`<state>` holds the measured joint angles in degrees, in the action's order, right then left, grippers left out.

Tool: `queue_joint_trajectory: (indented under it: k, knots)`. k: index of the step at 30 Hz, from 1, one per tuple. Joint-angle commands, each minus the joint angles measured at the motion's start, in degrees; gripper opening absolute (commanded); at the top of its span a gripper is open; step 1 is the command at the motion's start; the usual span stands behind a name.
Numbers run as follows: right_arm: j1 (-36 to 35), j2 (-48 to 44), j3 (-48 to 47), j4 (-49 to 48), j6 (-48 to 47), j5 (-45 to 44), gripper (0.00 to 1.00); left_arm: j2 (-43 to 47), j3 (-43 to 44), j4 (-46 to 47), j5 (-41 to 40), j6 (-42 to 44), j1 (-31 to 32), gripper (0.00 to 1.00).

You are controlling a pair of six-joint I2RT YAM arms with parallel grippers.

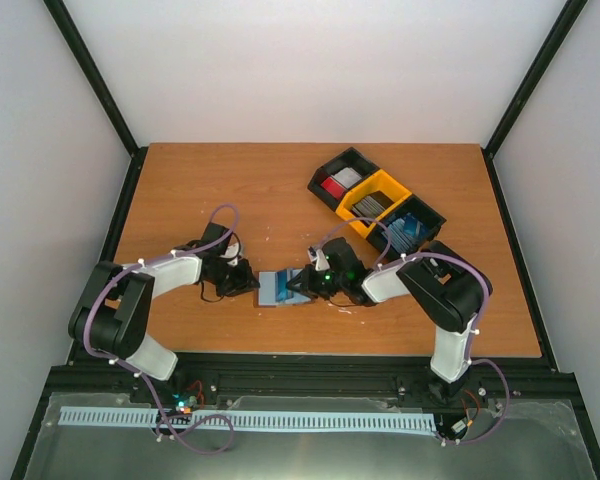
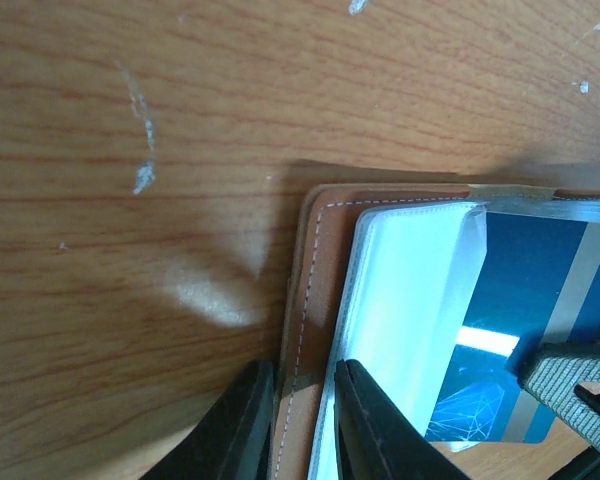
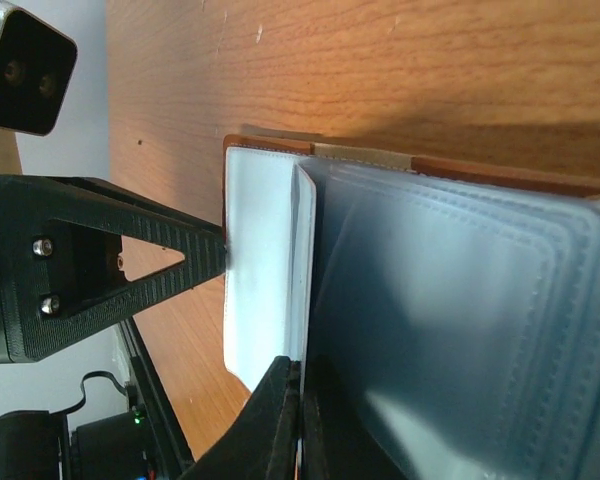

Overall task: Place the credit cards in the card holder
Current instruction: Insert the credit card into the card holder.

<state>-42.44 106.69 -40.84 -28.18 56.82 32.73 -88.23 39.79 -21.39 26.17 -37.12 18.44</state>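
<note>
The card holder lies open on the table between both arms, its brown stitched cover under pale clear sleeves. My left gripper has one finger on each side of the cover's left edge and is closed on it. A blue credit card is held at a tilt with its left end under a raised clear sleeve. My right gripper is shut on this card's thin edge, and one of its fingers rests on the card. More credit cards sit in the tray.
A black-and-yellow three-compartment tray stands at the back right, holding red and white cards, dark grey cards and blue cards. The left arm's finger reaches in from the left in the right wrist view.
</note>
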Motion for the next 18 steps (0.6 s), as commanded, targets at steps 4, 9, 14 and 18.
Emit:
queue_joint_trajectory:
  k: [4,9,14,18]
  knots:
    - [-1.19,3.32,-1.03,-2.49,1.13,-0.86,0.03,0.15,-1.42,-0.77,-0.08,0.72,-0.11,0.19]
    - [-2.77,5.36,-1.49,-6.07,2.39,-0.05,0.03,0.47,-1.9,-0.43,0.53,0.3,-0.11,0.19]
    - [-3.26,6.97,-2.74,-7.7,3.22,1.65,0.03,0.7,-2.25,-0.36,0.47,0.21,-0.15,0.19]
    - [-3.36,7.7,-4.07,-6.11,2.94,2.72,0.03,0.95,-2.18,-0.09,0.71,0.3,-0.15,0.19]
